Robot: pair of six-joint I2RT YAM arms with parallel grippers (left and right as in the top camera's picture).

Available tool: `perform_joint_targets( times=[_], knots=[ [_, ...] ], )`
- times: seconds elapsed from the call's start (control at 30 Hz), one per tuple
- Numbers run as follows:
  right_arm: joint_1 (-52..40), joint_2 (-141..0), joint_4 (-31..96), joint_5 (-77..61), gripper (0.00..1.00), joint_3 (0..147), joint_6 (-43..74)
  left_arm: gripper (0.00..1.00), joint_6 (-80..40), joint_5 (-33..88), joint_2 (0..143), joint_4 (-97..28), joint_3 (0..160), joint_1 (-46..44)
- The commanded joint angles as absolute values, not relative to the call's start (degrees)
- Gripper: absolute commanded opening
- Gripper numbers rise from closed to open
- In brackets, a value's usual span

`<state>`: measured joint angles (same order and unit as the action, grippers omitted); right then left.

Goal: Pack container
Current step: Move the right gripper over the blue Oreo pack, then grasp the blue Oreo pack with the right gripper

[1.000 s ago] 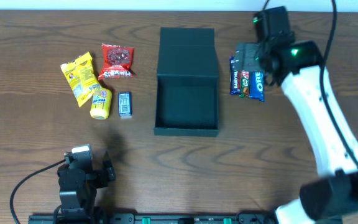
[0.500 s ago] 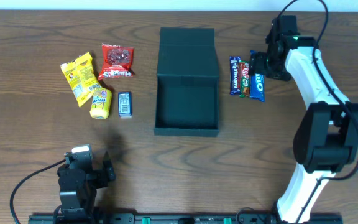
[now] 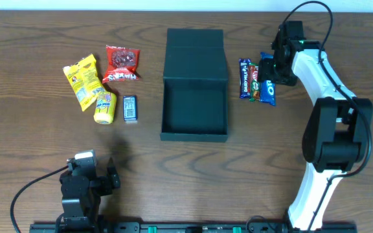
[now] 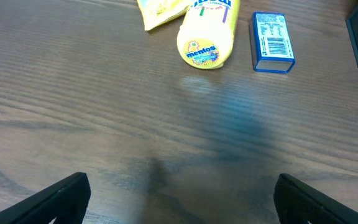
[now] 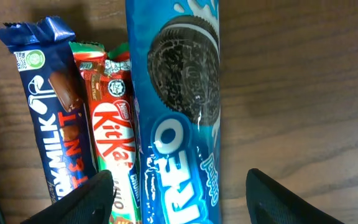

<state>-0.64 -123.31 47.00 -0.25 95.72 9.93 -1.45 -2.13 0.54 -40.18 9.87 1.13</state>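
The dark green container (image 3: 194,135) stands open at the table's middle, its flap lid (image 3: 194,52) lying back on the far side; its inside looks empty. My right gripper (image 3: 274,68) is open and low over a blue Oreo pack (image 3: 268,89). In the right wrist view its fingers (image 5: 182,199) straddle the Oreo pack (image 5: 179,93) and the KitKat bar (image 5: 114,134), with a Dairy Milk bar (image 5: 51,118) at the left. My left gripper (image 4: 182,202) is open and empty at the near left (image 3: 90,171).
Left of the container lie a yellow packet (image 3: 81,79), a red packet (image 3: 122,63), a yellow Mentos tube (image 3: 105,107) and a small blue box (image 3: 129,108). The Mentos tube (image 4: 207,34) and the blue box (image 4: 272,42) also show in the left wrist view.
The right arm has swung round and its gripper has come down over the Oreo pack. The left arm and all the packets have not moved.
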Motion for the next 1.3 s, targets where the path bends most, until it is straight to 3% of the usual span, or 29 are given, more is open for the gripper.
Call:
perform_joint_targets(
  times=[0.0, 0.27, 0.57, 1.27],
  knots=[
    [-0.8, -124.7, 46.7, 0.1, 0.67, 95.6, 9.1, 0.95, -1.3, -2.5, 0.2, -40.5, 9.2, 1.4],
    [-0.8, -126.7, 46.6, 0.5, 0.64, 95.6, 9.1, 0.95, -1.3, -2.5, 0.2, -40.5, 9.2, 1.4],
    [-0.8, -126.7, 46.4, 3.0, 0.51, 95.6, 9.1, 0.95, -1.3, -2.5, 0.2, -40.5, 9.2, 1.4],
    [3.1, -126.7, 46.9, -3.9, 0.5, 95.6, 7.6, 0.95, -1.3, -2.5, 0.2, -40.5, 9.2, 1.4]
  ],
)
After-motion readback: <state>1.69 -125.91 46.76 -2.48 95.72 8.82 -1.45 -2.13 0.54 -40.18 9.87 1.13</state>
